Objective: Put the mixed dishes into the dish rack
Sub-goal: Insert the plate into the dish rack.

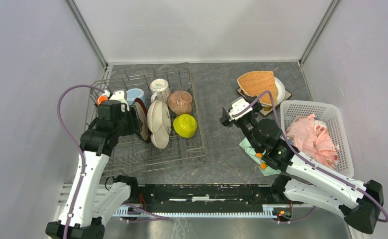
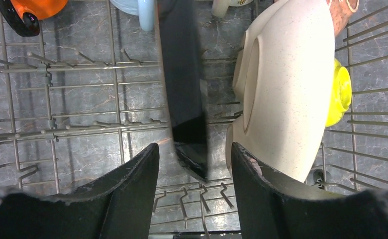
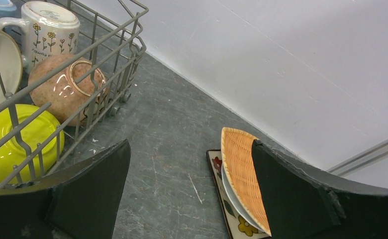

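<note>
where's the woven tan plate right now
In the top external view the woven tan plate lies at the far right, outside the dish rack, stacked on the white plate just behind the white basket.

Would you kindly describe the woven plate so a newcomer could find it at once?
Start at the white perforated basket on the right of the table. The woven plate lies just beyond its far-left corner, topmost in a small pile: tan and wicker-textured, unlike the smooth white plate beneath it.

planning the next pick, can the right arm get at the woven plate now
Probably yes: the right end effector is open, the woven plate lies just ahead, and only bare table shows between them.
</note>
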